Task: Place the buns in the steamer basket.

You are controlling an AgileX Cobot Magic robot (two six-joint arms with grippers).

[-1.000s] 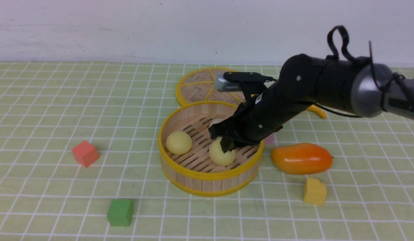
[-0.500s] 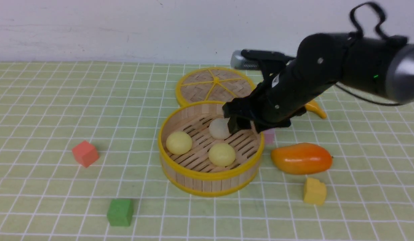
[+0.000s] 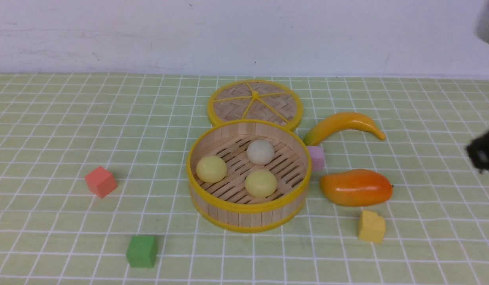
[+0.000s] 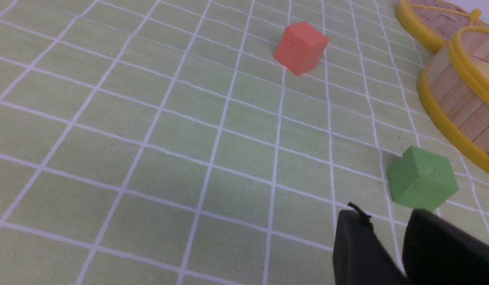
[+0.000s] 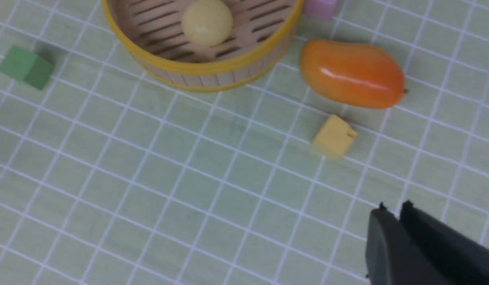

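My right arm has pulled clear of the steamer basket (image 3: 248, 176) and now shows only as a dark blur at the front view's far right edge; a second ago it was down inside, over the near bun. The right gripper (image 5: 395, 213) has its fingers pressed together, grasping nothing. All three buns sit on the slatted floor: one pale yellow bun (image 3: 211, 169) at nine o'clock, another pale yellow bun (image 3: 261, 183) at five o'clock, and the off-white bun (image 3: 260, 152) at one o'clock. The left gripper (image 4: 387, 237) hangs near the green cube (image 4: 421, 178), fingers slightly parted, empty. I judge the task complete.
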